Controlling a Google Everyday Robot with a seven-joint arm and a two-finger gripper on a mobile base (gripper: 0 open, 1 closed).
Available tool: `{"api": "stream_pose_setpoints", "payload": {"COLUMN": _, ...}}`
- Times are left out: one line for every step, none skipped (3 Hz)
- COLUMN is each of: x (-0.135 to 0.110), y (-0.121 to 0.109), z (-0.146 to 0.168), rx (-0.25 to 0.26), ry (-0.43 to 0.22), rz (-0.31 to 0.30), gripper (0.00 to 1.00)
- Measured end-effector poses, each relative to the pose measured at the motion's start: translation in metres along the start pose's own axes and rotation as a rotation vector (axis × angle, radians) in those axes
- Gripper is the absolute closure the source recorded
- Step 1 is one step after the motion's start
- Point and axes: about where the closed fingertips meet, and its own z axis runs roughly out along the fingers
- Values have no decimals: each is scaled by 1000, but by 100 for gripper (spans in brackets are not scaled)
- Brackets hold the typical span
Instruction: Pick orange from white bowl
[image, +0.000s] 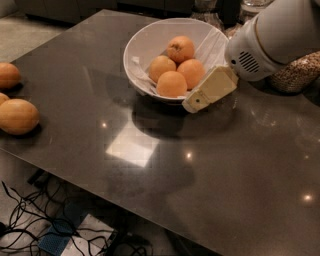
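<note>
Dark glossy table (225, 170) with light glints — pale floor (35, 32), tangled cables (22, 212) beneath, dark cabinets (65, 9) behind

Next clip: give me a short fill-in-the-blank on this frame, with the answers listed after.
1. The white bowl holds ___ oranges.
2. The pincer is beside the bowl's near rim, on the picture's ___ side.
3. The loose oranges lie at the table's ___ edge in the picture.
Missing words: four; right; left.

Dim light, glare on the table (240, 175), shadow beneath white bowl (145, 45) and claw (200, 100) at its rim.
</note>
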Motion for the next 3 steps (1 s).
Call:
{"api": "stream_pose_setpoints", "payload": {"x": -3, "y": -1, "z": 2, "rx": 6, "ry": -6, "rz": 35, "gripper": 0}}
{"api": "stream_pose_setpoints", "payload": {"x": -20, "y": 0, "z": 9, "rx": 30, "ry": -18, "rz": 82, "gripper": 0}}
{"api": "stream_pose_setpoints", "payload": {"x": -37, "y": -1, "z": 21, "rx": 53, "ry": -12, "rz": 135, "gripper": 0}}
